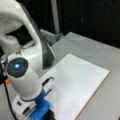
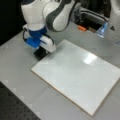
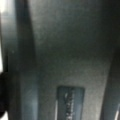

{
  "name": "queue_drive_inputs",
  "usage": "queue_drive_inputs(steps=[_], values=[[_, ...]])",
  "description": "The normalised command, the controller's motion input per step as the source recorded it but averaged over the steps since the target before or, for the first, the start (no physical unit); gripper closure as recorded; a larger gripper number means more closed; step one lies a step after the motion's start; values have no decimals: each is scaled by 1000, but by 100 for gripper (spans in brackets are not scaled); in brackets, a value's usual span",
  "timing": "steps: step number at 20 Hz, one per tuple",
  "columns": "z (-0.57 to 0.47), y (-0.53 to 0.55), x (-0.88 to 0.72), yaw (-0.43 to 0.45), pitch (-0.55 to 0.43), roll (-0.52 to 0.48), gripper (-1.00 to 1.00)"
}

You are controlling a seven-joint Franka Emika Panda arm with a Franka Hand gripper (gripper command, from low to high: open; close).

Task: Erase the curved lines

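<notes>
The gripper [image 2: 41,52] sits low at the near-left corner of the single white board [image 2: 77,75], a front view's left, with one black eraser block [image 2: 40,53] under it; the fingers are clenched on the block, below the blue-and-white wrist housing [image 2: 37,40]. In a front view the same gripper [image 1: 46,113] is at the frame's bottom, beneath the arm's [image 1: 23,75] white cylinder, beside the board [image 1: 80,82].

Outward from the fingers, the board's surface looks bare white in both front views: no curve lines can be made out on it, possibly because the stroke is too faint or hidden under the arm. One bright glare spot [image 2: 89,58] lies toward the board's far side, well apart from the gripper.

The board rests on one grey table [image 2: 17,65]. Beyond it, away from the gripper, stands one small orange item [image 2: 82,28]. The wrist view shows only a dark grey surface [image 3: 70,50], close up, perhaps the eraser or table.
</notes>
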Motion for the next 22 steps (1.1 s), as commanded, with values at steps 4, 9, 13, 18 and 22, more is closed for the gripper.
queue_drive_inputs(steps=[4, 9, 13, 18, 22], values=[[-145, -71, 9, -5, -41, 91, 100], [-113, 28, 48, -23, -71, 108, 100], [-110, 96, 7, -34, -63, 125, 100], [-106, 77, -18, -36, -62, 123, -100], [-93, 22, 3, -38, -73, 108, -100]])
